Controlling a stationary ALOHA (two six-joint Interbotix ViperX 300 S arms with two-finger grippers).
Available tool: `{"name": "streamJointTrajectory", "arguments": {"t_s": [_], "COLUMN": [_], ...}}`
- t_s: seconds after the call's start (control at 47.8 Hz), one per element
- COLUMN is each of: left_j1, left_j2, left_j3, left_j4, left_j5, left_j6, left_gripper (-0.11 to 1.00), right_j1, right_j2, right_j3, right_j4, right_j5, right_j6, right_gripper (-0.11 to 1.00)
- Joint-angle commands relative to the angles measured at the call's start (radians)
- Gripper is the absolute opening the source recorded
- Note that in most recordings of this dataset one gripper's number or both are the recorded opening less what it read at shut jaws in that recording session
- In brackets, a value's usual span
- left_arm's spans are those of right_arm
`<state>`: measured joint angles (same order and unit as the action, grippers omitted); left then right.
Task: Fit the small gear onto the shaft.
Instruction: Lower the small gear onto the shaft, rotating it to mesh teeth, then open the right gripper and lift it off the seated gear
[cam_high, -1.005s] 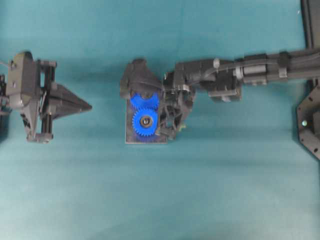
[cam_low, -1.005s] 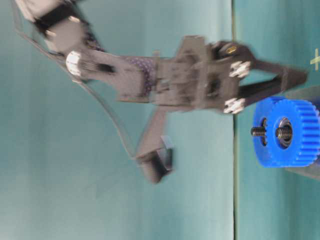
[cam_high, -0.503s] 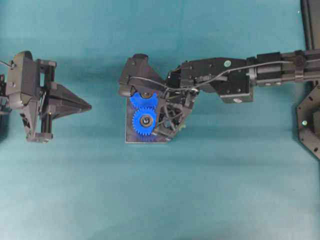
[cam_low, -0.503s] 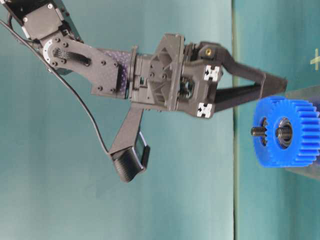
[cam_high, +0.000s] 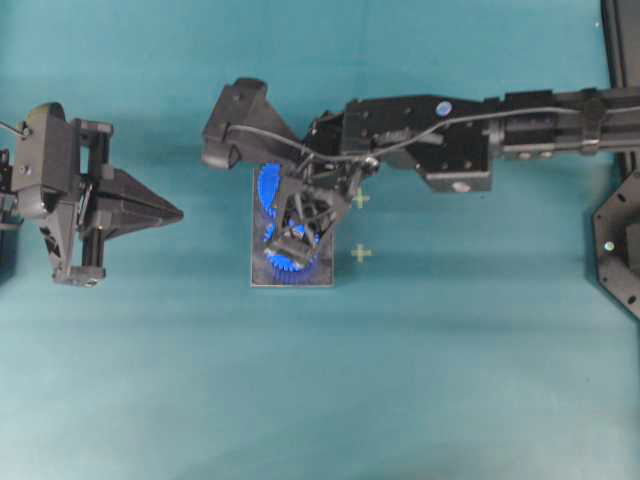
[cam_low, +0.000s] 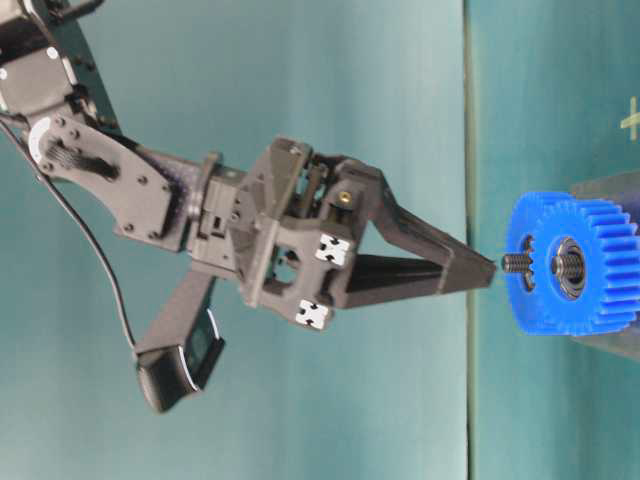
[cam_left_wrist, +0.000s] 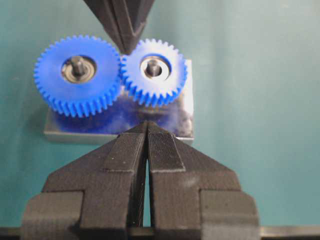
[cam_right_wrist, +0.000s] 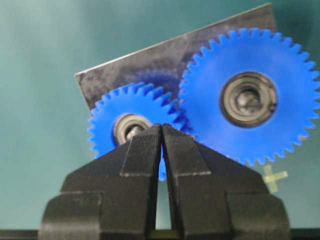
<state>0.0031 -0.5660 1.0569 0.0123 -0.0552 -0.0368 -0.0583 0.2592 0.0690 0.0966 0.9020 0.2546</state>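
A grey metal plate (cam_high: 262, 279) rests on the teal table (cam_high: 300, 400).

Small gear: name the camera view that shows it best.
The left wrist view: the small gear shows whole, seated on the shaft, meshing with the larger gear. In the right wrist view the shut right gripper covers part of it. Overhead, the arm hides most; at table level its toothed side and hub show.

a grey metal plate (cam_left_wrist: 185, 107) lies flat on the teal table cover (cam_high: 320, 400). on the plate a large blue gear (cam_left_wrist: 77, 75) sits flat, with a dark pin through its silver hub. just beside the plate, two small pale cross marks (cam_high: 361, 253) show on the cover, one above the other.
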Motion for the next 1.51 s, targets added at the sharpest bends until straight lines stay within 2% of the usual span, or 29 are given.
{"name": "streamJointTrajectory", "arguments": {"t_s": [0.0, 0.23, 0.503, 0.838, 1.047, 1.361, 1.487], "left_j1": [-0.002, -0.002, -0.002, -0.002, -0.002, -0.002, -0.002], "left_j2": [-0.005, -0.005, -0.005, -0.006, -0.005, -0.006, -0.005], "left_j3": [-0.008, -0.008, -0.008, -0.005, -0.006, -0.005, -0.005], "left_j4": [0.003, 0.003, 0.003, 0.003, 0.003, 0.003, 0.003], "left_j5": [-0.008, -0.008, -0.008, -0.009, -0.009, -0.009, -0.009], "left_j6": [-0.002, -0.002, -0.002, -0.002, -0.002, -0.002, -0.002], "left_gripper": [0.00, 0.00, 0.00, 0.00, 0.00, 0.00, 0.00], "right_j1": [0.012, 0.014, 0.012, -0.008, -0.017, 0.023, 0.048], "right_j2": [-0.002, 0.031, 0.005, -0.021, 0.026, 0.017, -0.028], "right_j3": [-0.018, 0.020, 0.052, -0.041, -0.048, 0.021, 0.061], "right_j4": [0.002, 0.005, 0.003, -0.021, -0.029, -0.017, -0.012], "right_j5": [-0.003, 0.015, 0.034, 0.021, 0.025, 0.071, 0.103], "right_j6": [0.003, 0.008, 0.014, 0.009, 0.005, 0.018, 0.051], "right_gripper": [0.11, 0.11, 0.11, 0.11, 0.10, 0.10, 0.10]}}
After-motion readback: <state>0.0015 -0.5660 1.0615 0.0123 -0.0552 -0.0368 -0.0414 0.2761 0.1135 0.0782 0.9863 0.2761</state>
